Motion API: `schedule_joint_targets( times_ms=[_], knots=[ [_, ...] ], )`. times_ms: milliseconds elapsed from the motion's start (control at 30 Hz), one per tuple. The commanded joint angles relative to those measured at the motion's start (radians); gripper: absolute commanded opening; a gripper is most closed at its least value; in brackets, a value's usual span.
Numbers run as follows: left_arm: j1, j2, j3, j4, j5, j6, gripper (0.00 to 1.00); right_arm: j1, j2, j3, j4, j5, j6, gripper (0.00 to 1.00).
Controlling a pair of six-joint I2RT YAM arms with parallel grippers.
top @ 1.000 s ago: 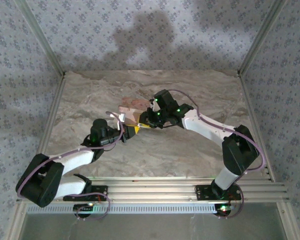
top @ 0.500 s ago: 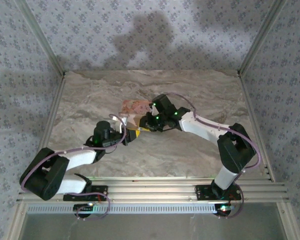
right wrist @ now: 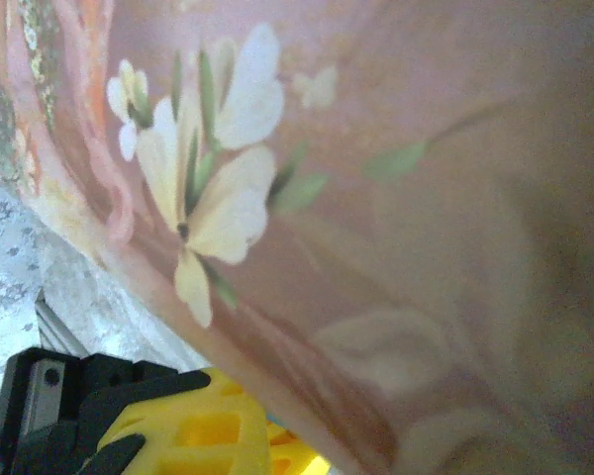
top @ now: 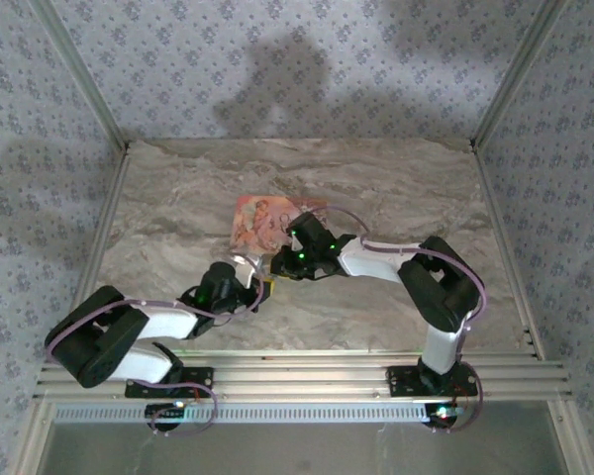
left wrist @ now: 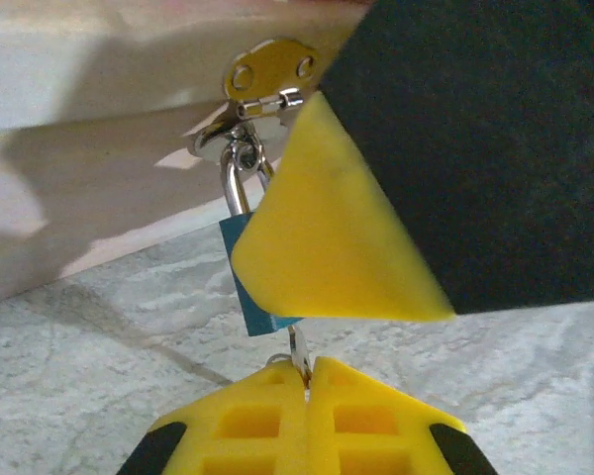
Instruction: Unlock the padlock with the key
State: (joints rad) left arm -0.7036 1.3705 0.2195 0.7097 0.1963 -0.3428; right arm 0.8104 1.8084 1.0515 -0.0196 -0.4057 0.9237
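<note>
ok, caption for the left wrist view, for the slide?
Left pincer shut on the key under the blue padlock hanging from the box's hasp, right pincer's fingertip in front.

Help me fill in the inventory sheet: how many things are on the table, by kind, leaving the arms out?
Pink floral box: 1
Blue padlock: 1
Key: 1
Total: 3

The padlock [left wrist: 266,321] hangs against the box [top: 257,220], left claw [left wrist: 307,372] below it, right claw [top: 280,263] in front.
</note>
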Motion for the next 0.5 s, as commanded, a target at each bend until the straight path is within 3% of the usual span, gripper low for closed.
schedule_joint_targets(
  times_ms=[0, 200, 400, 467],
  knots=[
    [-0.074, 0.02, 0.001, 0.022, -0.134, 0.121, 0.0, 0.017, 0.042, 0.001, -0.009, -0.11, 0.119, 0.0],
    [-0.147, 0.071, -0.001, 0.035, -0.287, 0.184, 0.0, 0.024, 0.061, 0.015, -0.024, -0.108, 0.147, 0.06],
    [-0.149, 0.098, -0.014, 0.084, -0.301, 0.153, 0.0, 0.031, 0.065, 0.024, -0.052, -0.084, 0.145, 0.18],
    [-0.147, 0.095, -0.016, 0.088, -0.3, 0.143, 0.0, 0.034, 0.057, 0.025, -0.061, -0.072, 0.143, 0.26]
  ],
)
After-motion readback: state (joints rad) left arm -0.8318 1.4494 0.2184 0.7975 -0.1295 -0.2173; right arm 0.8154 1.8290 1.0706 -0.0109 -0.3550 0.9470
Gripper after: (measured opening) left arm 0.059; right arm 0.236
